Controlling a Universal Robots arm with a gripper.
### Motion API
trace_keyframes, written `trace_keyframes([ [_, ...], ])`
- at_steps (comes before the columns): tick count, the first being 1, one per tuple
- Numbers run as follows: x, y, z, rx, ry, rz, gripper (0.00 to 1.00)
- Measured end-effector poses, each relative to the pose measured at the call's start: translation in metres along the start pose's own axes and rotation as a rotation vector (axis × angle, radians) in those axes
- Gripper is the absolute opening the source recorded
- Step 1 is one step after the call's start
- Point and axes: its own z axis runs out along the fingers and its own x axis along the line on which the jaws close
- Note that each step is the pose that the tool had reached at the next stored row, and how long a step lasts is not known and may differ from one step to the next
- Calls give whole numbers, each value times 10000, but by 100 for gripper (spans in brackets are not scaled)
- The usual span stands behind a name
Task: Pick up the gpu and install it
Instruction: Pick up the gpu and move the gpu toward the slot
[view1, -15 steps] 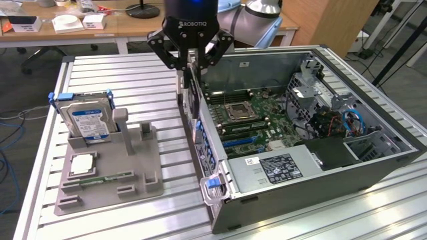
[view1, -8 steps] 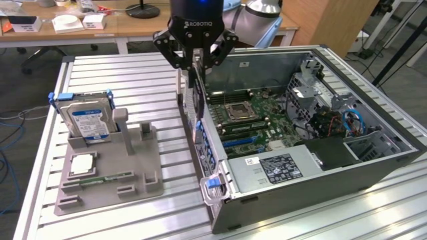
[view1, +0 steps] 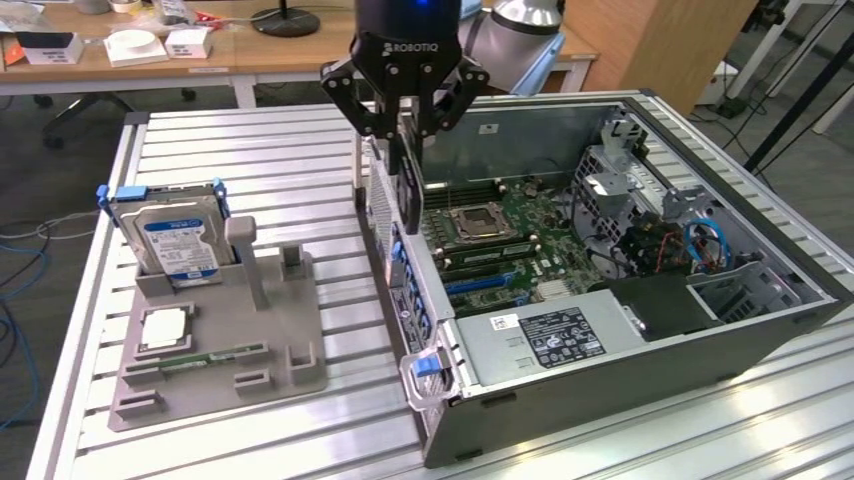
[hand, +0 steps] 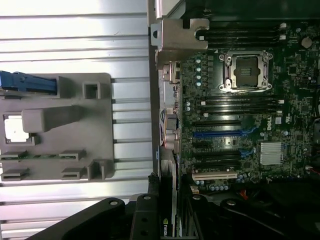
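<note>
Gripper (view1: 407, 128), marked ROBOTIQ, sits at 12 o'clock in the exterior view, jaws clamped on the top edge of the gpu (view1: 411, 195). The card hangs upright, edge-on, at the rear wall of the computer case (view1: 641, 330), likely so its connector faces the motherboard (view1: 514, 240) slots. Holder tray (view1: 267, 360) at 8 o'clock holds the hard drive (view1: 180, 240). Card logo possibly NVIDIA; board reads DELL.
</note>
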Motion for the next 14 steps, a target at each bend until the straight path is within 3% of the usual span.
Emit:
trace_keyframes([
  [14,-168,11,6,0,0,0,26],
])
